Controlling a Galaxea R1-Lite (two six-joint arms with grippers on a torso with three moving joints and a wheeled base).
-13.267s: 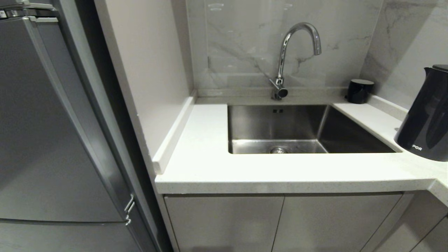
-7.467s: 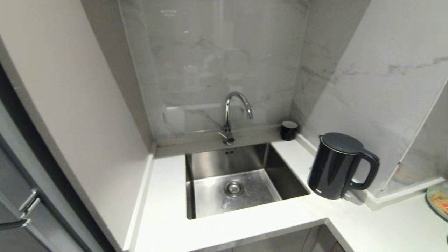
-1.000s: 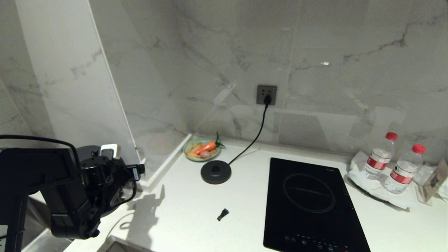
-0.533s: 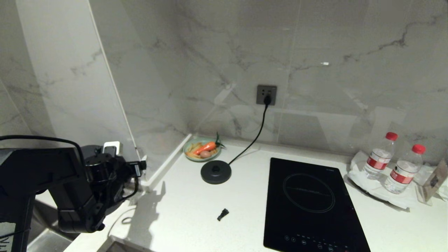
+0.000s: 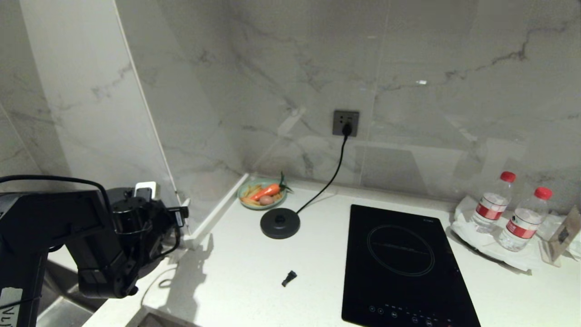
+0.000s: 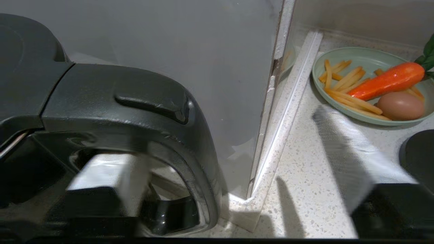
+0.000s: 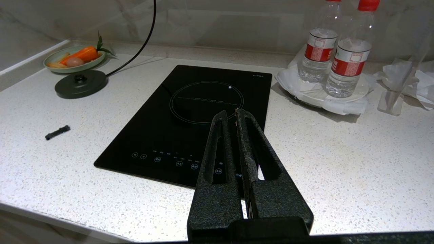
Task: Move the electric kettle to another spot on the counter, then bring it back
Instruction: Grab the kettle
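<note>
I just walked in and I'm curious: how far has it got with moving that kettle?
Barely begun. Done: the left gripper is at the electric kettle, open, fingers either side of its handle. In hand: the grasp, not yet closed. Left: carrying it elsewhere on the counter, then back. The right gripper rests shut above the cooktop.

Beside the cooktop point(image 5: 405, 263): two water bottles point(image 5: 489, 205) with red caps on one white plate point(image 7: 359, 90) to its right, one round black power base point(image 5: 280, 223) to its left, one small black clip point(image 5: 288, 278) near its front left corner. Beyond the power base, seen from the cooktop: one green dish point(image 5: 254, 203) holding one carrot point(image 6: 386, 80), one egg point(image 6: 400, 105) and several fries. Farther left of the cooktop, one electric kettle point(image 6: 112, 101); on the wall behind, one socket point(image 5: 345, 122) with one cord point(image 5: 329, 179).
</note>
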